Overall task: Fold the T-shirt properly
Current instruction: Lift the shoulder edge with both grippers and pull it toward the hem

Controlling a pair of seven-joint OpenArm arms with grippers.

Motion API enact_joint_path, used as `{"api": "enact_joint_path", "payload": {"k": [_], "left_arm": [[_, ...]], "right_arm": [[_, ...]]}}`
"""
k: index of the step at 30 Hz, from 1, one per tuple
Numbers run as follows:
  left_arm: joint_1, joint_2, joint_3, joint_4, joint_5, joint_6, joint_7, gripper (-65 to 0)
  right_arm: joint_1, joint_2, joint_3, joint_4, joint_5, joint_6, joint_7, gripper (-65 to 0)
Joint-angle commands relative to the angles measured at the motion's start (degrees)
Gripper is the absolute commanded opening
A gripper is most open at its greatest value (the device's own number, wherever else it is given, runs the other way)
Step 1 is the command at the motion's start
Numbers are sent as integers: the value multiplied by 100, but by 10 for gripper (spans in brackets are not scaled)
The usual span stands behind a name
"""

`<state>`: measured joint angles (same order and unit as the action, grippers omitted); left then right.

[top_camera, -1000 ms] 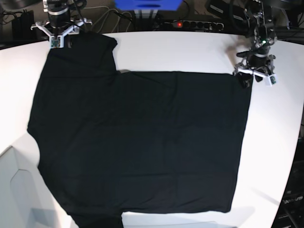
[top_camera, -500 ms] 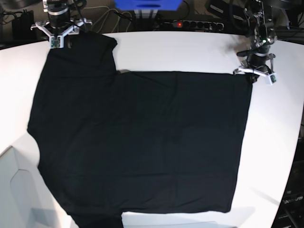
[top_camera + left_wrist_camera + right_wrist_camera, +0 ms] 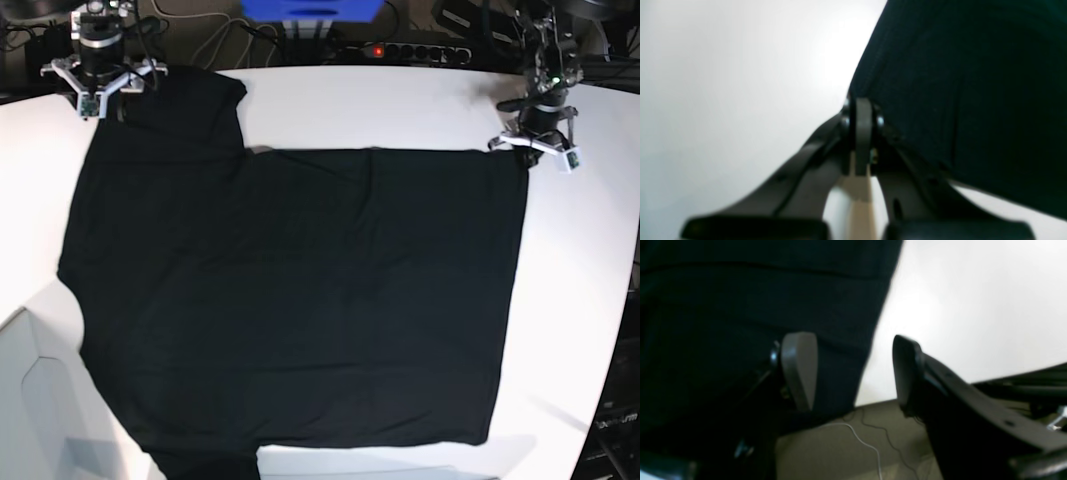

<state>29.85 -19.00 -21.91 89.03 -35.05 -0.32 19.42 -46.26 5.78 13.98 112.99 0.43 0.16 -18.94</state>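
T-shirt status: the large plain black cloth T-shirt [image 3: 300, 300] lies spread on the white tabletop [image 3: 585, 300]. Long axis runs across the base view, left to right. Collar end points to that view's left, hem to its right; one sleeve sticks out toward the arms at the far left, the other toward the near edge, partly cut off by the frame.

My left gripper [image 3: 862, 106], black with slim fingertips, is together on the black cloth, pinching the corner where the hem meets the far side edge. My right gripper [image 3: 855, 353], black with rounded fingers, is spread wide by the far sleeve. In its wrist view one finger [image 3: 803, 370] is over the sleeve, the other [image 3: 905, 370] over bare white surface past the cloth's edge (can't tell if either touches down). Nothing clamped there.

Around: a whitish, see-through-looking angular object [image 3: 60, 410] sits at the near left corner, just beside the collar end (can't identify it). Thin pale cables [image 3: 215, 40] run beyond the far table edge, near the far sleeve. A blue object [image 3: 312, 10] sits top centre, cropped. My grippers cover bits of the sleeve and hem corner in the base view.
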Motion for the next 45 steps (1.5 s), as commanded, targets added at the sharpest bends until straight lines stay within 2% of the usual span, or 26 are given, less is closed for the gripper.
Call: {"api": "enact_joint_path", "payload": {"k": [1, 8, 17, 18, 22, 24, 29, 38, 42, 45], "left_arm": [[18, -64, -37, 86, 1, -8, -30, -650], [18, -64, -37, 86, 1, -8, -30, -650], [26, -64, -46, 86, 37, -8, -30, -650], [26, -64, -46, 86, 37, -8, -30, -650], [26, -64, -46, 86, 45, -8, -30, -650], [26, -64, -46, 86, 45, -8, -30, -650], [35, -64, -46, 86, 45, -8, -30, -650], [193, -64, -46, 481, 45, 1, -39, -650], [264, -64, -55, 639, 45, 19, -39, -650], [273, -64, -55, 736, 45, 27, -39, -650]], "right_arm": [[50, 33, 31, -15, -38, 32, 105, -281], [472, 59, 31, -798, -38, 32, 105, -281], [499, 314, 22, -1044, -38, 32, 105, -298], [499, 314, 22, -1044, -38, 111, 105, -318], [507, 314, 40, -1044, -38, 1008, 96, -433], [534, 314, 40, -1044, -38, 1104, 96, -493], [534, 305, 40, -1044, -38, 1113, 96, -650], [534, 305, 444, -939, -38, 1166, 96, -650], [534, 261, 725, -648, -29, 1667, 96, -650], [534, 174, 857, -402, -29, 1720, 96, -650]]}}
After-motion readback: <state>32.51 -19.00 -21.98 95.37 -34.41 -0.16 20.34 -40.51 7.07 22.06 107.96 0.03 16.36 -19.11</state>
